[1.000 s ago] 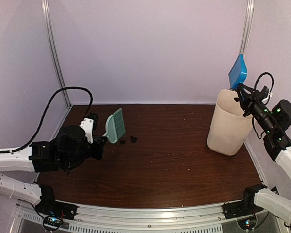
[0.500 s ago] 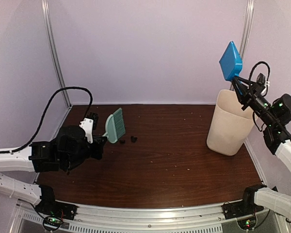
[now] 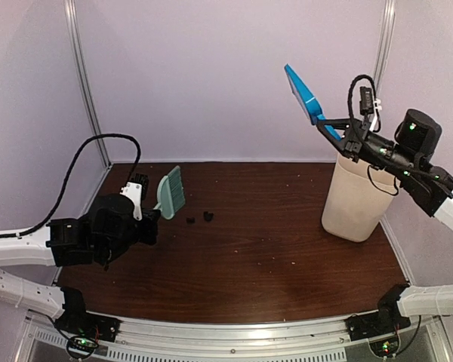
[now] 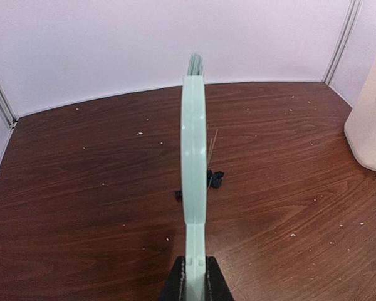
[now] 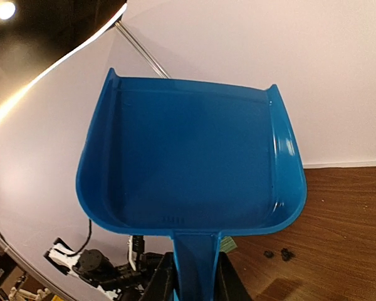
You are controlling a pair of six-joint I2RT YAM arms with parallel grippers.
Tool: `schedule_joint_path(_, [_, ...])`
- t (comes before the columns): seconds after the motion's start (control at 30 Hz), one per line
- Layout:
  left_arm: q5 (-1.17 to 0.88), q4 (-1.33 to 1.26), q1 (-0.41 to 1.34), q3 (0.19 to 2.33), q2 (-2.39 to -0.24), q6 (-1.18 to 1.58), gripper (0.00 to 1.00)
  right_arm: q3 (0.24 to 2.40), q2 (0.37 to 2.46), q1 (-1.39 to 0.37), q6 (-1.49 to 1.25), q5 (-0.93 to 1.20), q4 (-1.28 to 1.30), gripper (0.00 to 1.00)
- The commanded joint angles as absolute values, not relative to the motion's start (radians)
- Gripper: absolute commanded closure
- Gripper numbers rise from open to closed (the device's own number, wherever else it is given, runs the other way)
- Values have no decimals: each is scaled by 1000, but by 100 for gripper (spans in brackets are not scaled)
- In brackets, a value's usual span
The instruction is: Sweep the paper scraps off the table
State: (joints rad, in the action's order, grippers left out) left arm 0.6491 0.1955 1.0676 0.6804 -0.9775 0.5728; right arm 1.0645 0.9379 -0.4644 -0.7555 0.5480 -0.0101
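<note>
Left claw: your left claw (image 3: pixel 154 210) is closing tightly on the handle of the brush (image 3: pixel 171 191), with a finger pressing on each side of it.
Brush: you are holding the pale green brush over the left rear part of the tabletop (image 3: pixel 287 249), with its head pointing away from the arm. In the left wrist view it is showing only its thin edge. I cannot tell if the bristles are touching the wood.
Right claw: your right claw (image 3: pixel 352 139) is gripping the handle of the dustpan (image 3: pixel 303 90), with its fingers closed around it.
Dustpan: you are holding the blue dustpan high in the air, above the bin (image 3: pixel 356 197) and to its left, with its open edge tilting up.
Scraps: two small dark scraps (image 3: pixel 208 216) are lying on the wood just to the right of the brush, close together and not touching it. They are lying well apart from the bin.
Bin: the beige bin is standing on the right rear part of the tabletop, under your right arm.
</note>
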Motion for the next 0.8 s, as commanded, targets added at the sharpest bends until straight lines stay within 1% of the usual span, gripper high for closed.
schedule_joint_path(0.0, [699, 188, 1037, 686, -996, 586, 100, 1120, 1023, -608, -487, 325, 228, 100])
schedule_joint_path(0.17, [698, 207, 978, 691, -1033, 586, 100, 1146, 1153, -748, -355, 145, 339, 100])
schedule_joint_path(0.27, [678, 215, 943, 696, -1055, 582, 100, 1133, 1220, -798, -295, 46, 366, 100])
schedule_joint_path(0.43, [615, 211, 877, 711, -1102, 557, 100, 1124, 1349, -857, -212, -40, 368, 100])
schedule_joint_path(0.63, [514, 206, 774, 749, -1196, 514, 100, 1188, 1542, -913, -97, -119, 400, 100])
schedule_joint_path(0.77, [451, 218, 754, 792, -1276, 493, 100, 1228, 1658, -918, 4, -165, 418, 100])
